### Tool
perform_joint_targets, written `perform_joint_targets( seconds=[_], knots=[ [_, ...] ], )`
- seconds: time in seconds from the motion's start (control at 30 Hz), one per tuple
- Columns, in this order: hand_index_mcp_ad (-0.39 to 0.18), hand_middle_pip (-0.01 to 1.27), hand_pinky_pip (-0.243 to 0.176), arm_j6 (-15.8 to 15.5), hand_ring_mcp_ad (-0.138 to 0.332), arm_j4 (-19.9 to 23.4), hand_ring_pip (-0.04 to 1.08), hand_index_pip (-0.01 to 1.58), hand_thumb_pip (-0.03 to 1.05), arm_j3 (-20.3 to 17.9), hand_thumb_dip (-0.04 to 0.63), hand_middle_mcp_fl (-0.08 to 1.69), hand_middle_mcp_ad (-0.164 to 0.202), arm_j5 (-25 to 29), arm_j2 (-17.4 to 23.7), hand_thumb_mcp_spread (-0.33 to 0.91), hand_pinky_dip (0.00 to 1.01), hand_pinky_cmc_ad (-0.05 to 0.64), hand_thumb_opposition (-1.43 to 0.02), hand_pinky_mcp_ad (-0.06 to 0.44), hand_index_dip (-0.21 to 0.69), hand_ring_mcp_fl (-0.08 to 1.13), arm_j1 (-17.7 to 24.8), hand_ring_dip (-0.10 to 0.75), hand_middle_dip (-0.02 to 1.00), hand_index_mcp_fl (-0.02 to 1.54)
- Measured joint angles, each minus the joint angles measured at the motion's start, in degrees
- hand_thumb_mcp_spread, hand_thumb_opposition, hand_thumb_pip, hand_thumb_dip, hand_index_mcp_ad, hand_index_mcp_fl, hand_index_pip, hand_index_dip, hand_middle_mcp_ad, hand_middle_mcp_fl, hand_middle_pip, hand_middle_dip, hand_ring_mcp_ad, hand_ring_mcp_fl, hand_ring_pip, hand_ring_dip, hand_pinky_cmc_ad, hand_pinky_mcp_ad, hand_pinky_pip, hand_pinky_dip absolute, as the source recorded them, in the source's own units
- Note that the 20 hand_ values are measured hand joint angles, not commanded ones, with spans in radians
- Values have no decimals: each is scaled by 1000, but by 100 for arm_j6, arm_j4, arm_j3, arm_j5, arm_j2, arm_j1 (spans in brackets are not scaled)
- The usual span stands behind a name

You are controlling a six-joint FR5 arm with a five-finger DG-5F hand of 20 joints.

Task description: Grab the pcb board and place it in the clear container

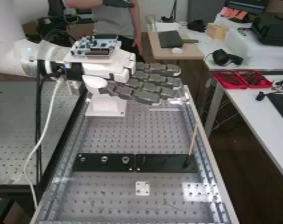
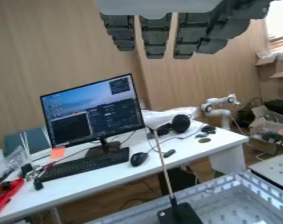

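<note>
High view, hand: the hand (image 1: 115, 70) is above the far part of the perforated bench (image 1: 118, 135), its palm housing white.
High view, fingers: released; extended nearly straight, close together, directed toward the view's right, grasping nothing.
High view, circuit board: a blue circuit board (image 1: 92, 46) sits on top of the white housing at the hand's wrist end, clear of the fingers. Whether it is the board named in the task cannot be told.
High view, board orientation: long axis roughly parallel to the line from wrist to fingertips, across the view; components face up. Which end is its front cannot be told.
High view, black plates: two black plates (image 1: 166, 163) lie end to end across the bench; the left one carries three round fittings (image 1: 104, 159).
High view, rod: a thin rod (image 1: 192, 141) rises from a black base on the right plate, slightly tilted.
High view, red trays: two red trays (image 1: 229, 79) stand on the white desk (image 1: 248, 102).
Wrist view, hand: the hand (image 2: 155, 39) has its fingers extended, with gaps between some of them.
Wrist view, desk: a lit monitor (image 2: 93, 110) stands behind a black keyboard (image 2: 84, 164); a mouse (image 2: 139, 159) lies beside the keyboard.
Lettering: board markings too small to read.
</note>
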Motion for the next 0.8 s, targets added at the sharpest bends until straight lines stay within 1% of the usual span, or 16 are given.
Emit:
perform_joint_targets(
  seconds=[0.13, 0.17, 0.2, 0.23, 0.27, 0.3, 0.37, 0.4, 0.43, 0.47, 0.53, 0.57, 0.63, 0.67, 0.77, 0.8],
  knots=[
    [-5, 12, -10, 106, 108, 78, 14, 7, 0, -92, 7, 2, 77, 147, -199, 0, 16, 47, 2, 51, 16, 17, -32, 16, 26, 7],
    [-9, 17, -10, 112, 108, 77, 16, 10, 45, -92, 10, 7, 75, 155, -213, 23, 19, 47, -23, 51, 16, 14, -33, 16, 26, 31],
    [-9, 19, -10, 138, 110, 75, 16, 10, 159, -92, 28, 2, 77, 192, -289, 87, 33, 47, -87, 51, 14, 14, -38, 16, 26, 58],
    [-9, 37, -12, 142, 110, 72, 17, 17, 326, -91, 65, 0, 75, 200, -305, 194, 66, 51, -171, 51, 33, 14, -38, 16, 24, 87],
    [-14, 54, -12, 150, 105, 63, 21, 30, 400, -88, 84, 9, 73, 229, -368, 253, 94, 70, -257, 51, 40, 14, -42, 16, 24, 108],
    [-24, 68, -10, 158, 105, 50, 26, 35, 414, -80, 101, 12, 75, 259, -444, 283, 124, 96, -323, 51, 63, 17, -48, 16, 24, 122],
    [-45, 86, -44, 170, 122, 40, 37, 51, 412, -65, 133, 10, 75, 310, -551, 340, 176, 150, -494, 72, 105, 14, -58, 16, 35, 140],
    [-54, 87, -44, 171, 122, 35, 40, 52, 417, -52, 140, 12, 75, 348, -618, 351, 187, 161, -538, 70, 127, 21, -64, 16, 31, 138],
    [-58, 89, -61, 171, 138, 36, 38, 70, 452, -39, 150, 12, 77, 389, -684, 342, 199, 180, -583, 84, 141, 21, -70, 16, 37, 141],
    [-58, 91, -61, 171, 136, 46, 40, 65, 483, -30, 161, 7, 75, 421, -733, 356, 213, 192, -621, 91, 145, 16, -75, 16, 49, 155],
    [-58, 99, -58, 178, 152, 74, 58, 75, 499, -20, 176, 9, 73, 476, -813, 382, 230, 230, -672, 119, 180, 17, -82, 16, 51, 173],
    [-58, 105, -73, 188, 169, 112, 58, 103, 499, -14, 175, 12, 75, 529, -881, 380, 234, 234, -696, 113, 185, 14, -87, 16, 51, 176],
    [-58, 106, -73, 208, 173, 235, 56, 185, 536, -14, 190, 10, 73, 634, -989, 379, 257, 248, -728, 136, 185, 17, -96, 16, 65, 173],
    [-58, 106, -89, 210, 183, 283, 56, 234, 565, -15, 202, 10, 75, 670, -1019, 379, 255, 262, -740, 131, 185, 14, -98, 16, 65, 173],
    [-58, 106, -91, 210, 188, 461, 59, 457, 569, -19, 204, 12, 73, 818, -1131, 379, 258, 260, -756, 150, 185, 17, -105, 16, 65, 173],
    [-58, 110, -91, 208, 188, 504, 56, 538, 585, -19, 223, 10, 73, 865, -1171, 370, 258, 260, -771, 152, 185, 17, -107, 16, 77, 173]
  ],
)
